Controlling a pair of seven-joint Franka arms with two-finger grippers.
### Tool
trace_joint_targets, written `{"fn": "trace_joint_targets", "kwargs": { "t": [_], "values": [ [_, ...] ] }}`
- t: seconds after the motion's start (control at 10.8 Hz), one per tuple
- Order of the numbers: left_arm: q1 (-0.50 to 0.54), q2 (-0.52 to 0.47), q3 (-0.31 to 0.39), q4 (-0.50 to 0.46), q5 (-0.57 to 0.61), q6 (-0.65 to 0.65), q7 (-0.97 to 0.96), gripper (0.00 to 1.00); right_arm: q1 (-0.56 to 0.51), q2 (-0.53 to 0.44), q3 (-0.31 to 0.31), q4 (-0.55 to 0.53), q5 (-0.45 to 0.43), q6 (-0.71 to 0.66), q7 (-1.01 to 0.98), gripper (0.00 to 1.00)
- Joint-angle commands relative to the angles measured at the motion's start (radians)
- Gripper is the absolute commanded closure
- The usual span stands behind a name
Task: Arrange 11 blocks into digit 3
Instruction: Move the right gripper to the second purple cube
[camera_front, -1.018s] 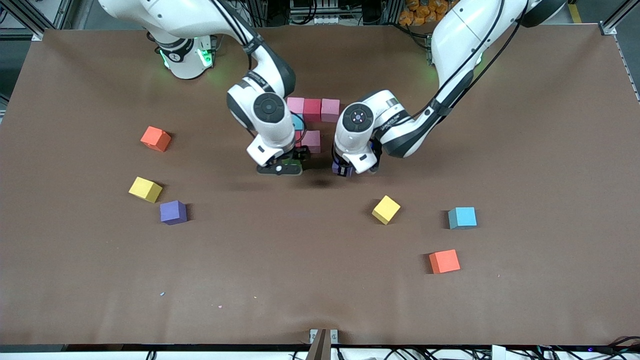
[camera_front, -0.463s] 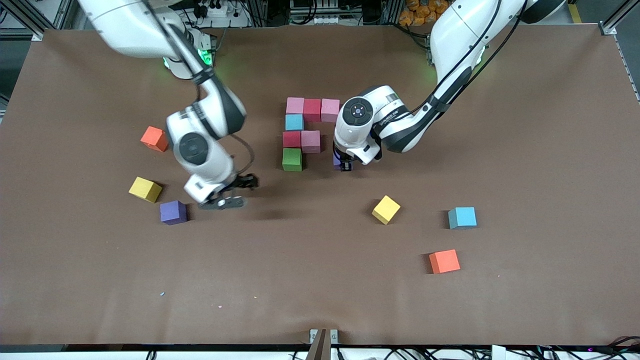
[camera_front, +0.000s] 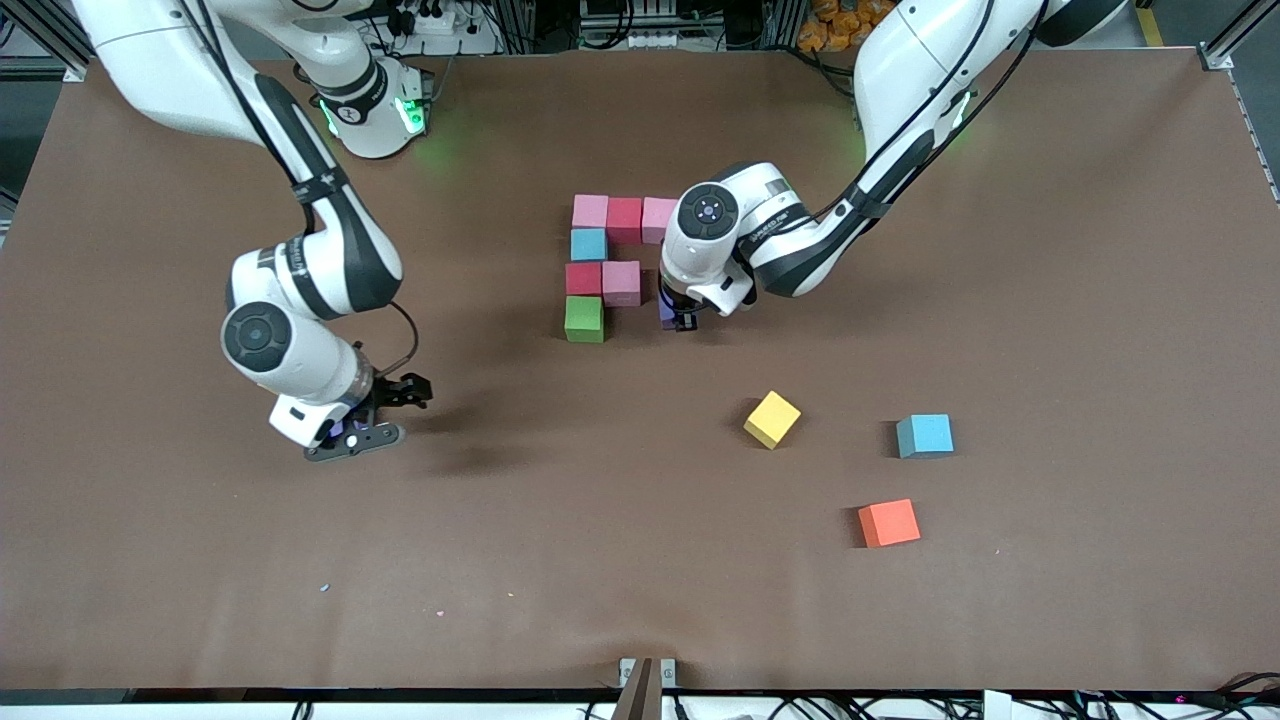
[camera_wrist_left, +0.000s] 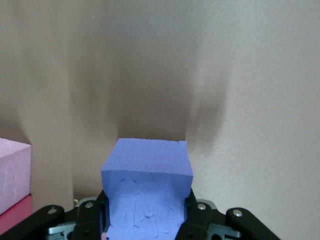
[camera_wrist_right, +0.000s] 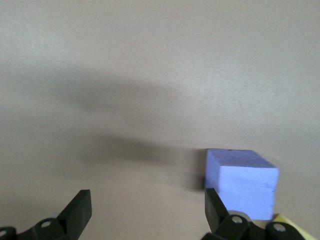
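Over at the right arm's end of the table, the right gripper (camera_front: 352, 432) hangs low with its fingers spread wide and empty, a purple block (camera_wrist_right: 242, 182) on the table beside one fingertip. In the middle sits the part-built digit 3 (camera_front: 608, 262): pink, red, pink in a row, then sky-blue, then red and pink, then green (camera_front: 584, 319) nearest the front camera. Beside that pink block (camera_front: 622, 283), the left gripper (camera_front: 679, 318) is clamped on another purple block (camera_wrist_left: 148, 186); a yellow block (camera_front: 771, 419) and a sky-blue block (camera_front: 924, 435) lie loose toward the left arm's end, an orange cube (camera_front: 888, 522) near them.
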Motion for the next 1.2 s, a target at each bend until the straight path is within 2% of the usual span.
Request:
{"fn": "trace_joint_targets", "kwargs": {
  "t": [0.0,0.46,1.11],
  "values": [
    [-0.002,-0.030,-0.012,-0.030,0.024,0.018,-0.044,1.00,-0.066,0.031,0.013,0.016,-0.082,0.003,-0.092,0.00],
    [-0.022,-0.050,-0.016,-0.069,0.033,0.061,-0.044,1.00,-0.124,0.098,0.015,0.016,-0.099,0.061,-0.128,0.00],
    [-0.022,-0.055,-0.018,-0.119,0.062,0.136,-0.043,1.00,-0.143,0.104,0.015,0.028,-0.105,0.066,-0.142,0.00]
  ]
}}
